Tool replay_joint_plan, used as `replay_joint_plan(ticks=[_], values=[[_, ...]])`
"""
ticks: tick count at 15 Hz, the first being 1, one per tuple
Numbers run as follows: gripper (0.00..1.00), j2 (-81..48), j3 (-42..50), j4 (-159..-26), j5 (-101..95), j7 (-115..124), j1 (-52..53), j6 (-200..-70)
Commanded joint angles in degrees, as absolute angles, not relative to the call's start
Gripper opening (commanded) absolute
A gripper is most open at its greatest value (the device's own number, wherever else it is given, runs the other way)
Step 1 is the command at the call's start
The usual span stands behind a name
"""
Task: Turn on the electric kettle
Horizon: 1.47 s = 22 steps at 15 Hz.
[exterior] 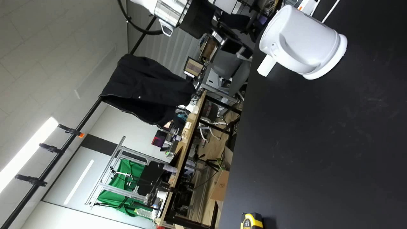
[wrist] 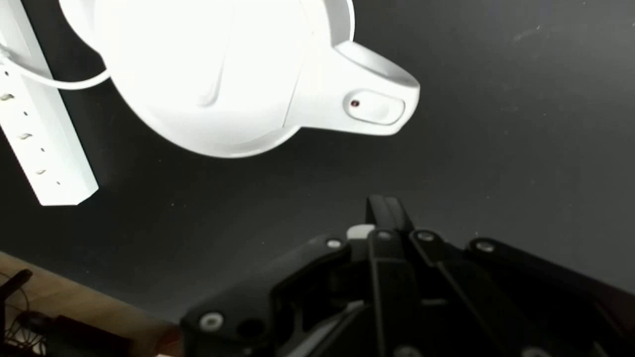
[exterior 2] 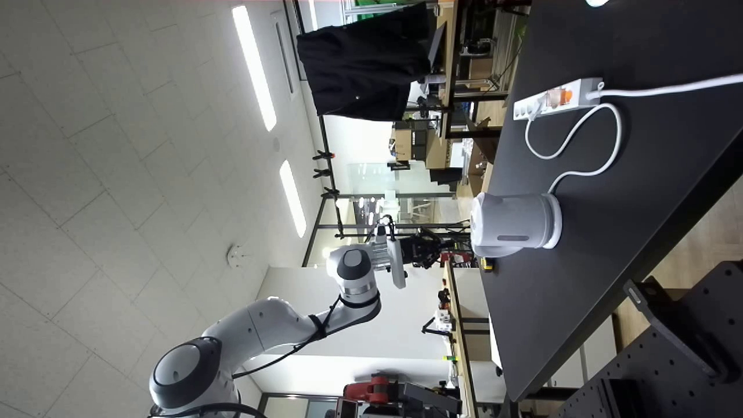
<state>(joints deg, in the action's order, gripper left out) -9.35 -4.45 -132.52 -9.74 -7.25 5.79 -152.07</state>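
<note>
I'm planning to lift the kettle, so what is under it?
A white base, standing on the dark table. The kettle covers most of the base's top; the base hides the table beneath.

A rounded white plastic kettle point(exterior: 302, 39) has a thin grey seam point(wrist: 298, 79); the flat tabletop point(exterior: 318, 152) is pale-flecked black, the jointed gripper point(wrist: 387, 208) mostly black, the boxy tape measure point(exterior: 252, 221) yellow-and-black.
</note>
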Motion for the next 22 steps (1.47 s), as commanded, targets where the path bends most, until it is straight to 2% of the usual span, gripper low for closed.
replay_joint_plan(ticks=[1,2,4,14,22], values=[[0.0,-6.5,-4.6,-131.0,-9.2,-7.9,5.4,-148.7],[0.26,-6.0,-4.3,-130.8,-10.3,-7.4,5.5,-147.9],[0.32,-5.3,-4.3,-130.5,-10.9,-7.3,5.5,-145.9],[0.98,-5.5,-4.1,-126.8,-13.5,-5.9,5.5,-133.6],[1.0,-6.3,-4.2,-124.9,-13.2,-6.0,5.5,-127.7]])
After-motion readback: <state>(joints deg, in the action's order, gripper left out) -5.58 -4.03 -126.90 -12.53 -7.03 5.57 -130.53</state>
